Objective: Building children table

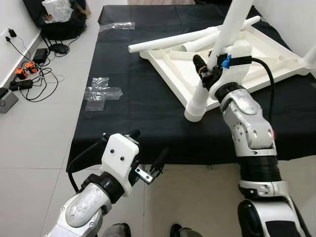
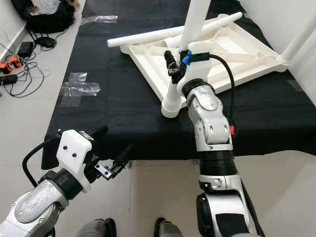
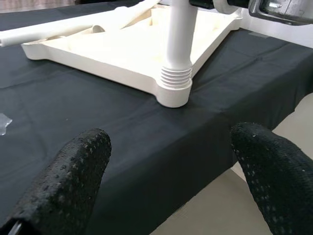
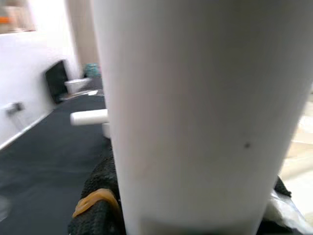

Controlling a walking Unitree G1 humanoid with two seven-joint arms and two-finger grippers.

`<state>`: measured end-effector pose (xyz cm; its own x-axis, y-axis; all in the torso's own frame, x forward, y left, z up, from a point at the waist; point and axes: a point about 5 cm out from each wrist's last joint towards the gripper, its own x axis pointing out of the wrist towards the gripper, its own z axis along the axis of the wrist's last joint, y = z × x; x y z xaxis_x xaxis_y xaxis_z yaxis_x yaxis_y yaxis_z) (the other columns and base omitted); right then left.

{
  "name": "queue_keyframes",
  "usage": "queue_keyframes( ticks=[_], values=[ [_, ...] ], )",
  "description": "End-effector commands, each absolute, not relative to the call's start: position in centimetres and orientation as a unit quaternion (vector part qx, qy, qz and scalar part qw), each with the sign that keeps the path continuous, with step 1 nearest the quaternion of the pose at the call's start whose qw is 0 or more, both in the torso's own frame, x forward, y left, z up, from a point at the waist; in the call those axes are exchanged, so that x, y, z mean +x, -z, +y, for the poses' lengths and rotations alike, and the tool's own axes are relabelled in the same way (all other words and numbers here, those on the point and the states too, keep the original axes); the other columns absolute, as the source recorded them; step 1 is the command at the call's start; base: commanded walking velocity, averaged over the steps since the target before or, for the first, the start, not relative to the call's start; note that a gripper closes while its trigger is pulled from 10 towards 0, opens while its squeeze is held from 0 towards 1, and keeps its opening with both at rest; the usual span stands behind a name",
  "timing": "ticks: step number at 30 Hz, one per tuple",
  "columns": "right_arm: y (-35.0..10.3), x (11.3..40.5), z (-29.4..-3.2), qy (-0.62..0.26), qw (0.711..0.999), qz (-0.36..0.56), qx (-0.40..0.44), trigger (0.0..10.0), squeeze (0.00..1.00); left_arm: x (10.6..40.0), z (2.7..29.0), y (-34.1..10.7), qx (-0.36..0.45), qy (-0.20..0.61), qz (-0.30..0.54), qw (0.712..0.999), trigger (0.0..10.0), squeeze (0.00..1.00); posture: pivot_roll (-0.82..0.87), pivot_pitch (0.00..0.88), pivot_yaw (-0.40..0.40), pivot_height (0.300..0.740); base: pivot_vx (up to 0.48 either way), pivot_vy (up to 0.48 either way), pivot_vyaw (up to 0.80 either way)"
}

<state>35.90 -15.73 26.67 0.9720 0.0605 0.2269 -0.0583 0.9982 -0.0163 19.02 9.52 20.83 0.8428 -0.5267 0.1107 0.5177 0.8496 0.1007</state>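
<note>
The right claw (image 1: 207,66) is clamped around the standing leg (image 1: 217,54), which looks light, stiff and slippery; grip low, nearer its threaded socket (image 3: 174,89). The left claw (image 1: 148,165) hangs wide open, empty.

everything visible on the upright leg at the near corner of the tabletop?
The upright white plastic tube leg stands in the ribbed corner socket of the upside-down white plastic tabletop on the black cloth. Smooth, round, leaning slightly. The right gripper is closed around it just above the socket.
</note>
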Motion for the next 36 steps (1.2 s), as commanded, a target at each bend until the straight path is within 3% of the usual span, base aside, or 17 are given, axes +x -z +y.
queue_keyframes(
  ticks=[1, 17, 19, 24, 31, 36],
  values=[
    [-21.7, 35.6, -18.4, 0.104, 0.995, -0.002, -0.002, 10.0, 0.00, 19.1, 9.4, -20.6, 0.027, 0.272, -0.063, 0.960, 10.0, 0.00, 0.06, 0.226, -0.031, 0.740, 0.000, 0.000, 0.00],
    [-23.2, 35.0, -14.7, 0.303, 0.953, -0.002, -0.006, 10.0, 0.00, 19.3, 9.3, -20.7, 0.026, 0.268, -0.068, 0.961, 10.0, 0.00, 0.06, 0.220, -0.041, 0.740, 0.000, 0.000, 0.00],
    [-23.0, 35.0, -13.9, 0.363, 0.931, 0.021, -0.023, 10.0, 0.00, 19.3, 9.3, -20.8, 0.026, 0.268, -0.071, 0.960, 10.0, 0.00, 0.06, 0.212, -0.044, 0.740, 0.000, 0.000, 0.00],
    [-22.6, 34.8, -13.1, 0.426, 0.903, 0.024, 0.040, 10.0, 0.00, 19.4, 9.2, -20.8, 0.026, 0.267, -0.074, 0.961, 10.0, 0.00, 0.06, 0.205, -0.049, 0.740, 0.000, 0.000, 0.00],
    [-22.5, 34.9, -12.8, 0.450, 0.891, 0.033, 0.053, 10.0, 0.00, 19.3, 9.1, -20.8, 0.025, 0.269, -0.074, 0.960, 10.0, 0.00, 0.07, 0.202, -0.049, 0.740, 0.000, 0.000, 0.00],
    [-23.0, 35.0, -12.3, 0.442, 0.895, 0.026, 0.055, 10.0, 0.00, 18.4, 8.2, -20.3, -0.006, 0.329, -0.044, 0.943, 10.0, 0.00, 0.06, 0.193, -0.047, 0.740, 0.000, 0.000, 0.00]
  ],
)
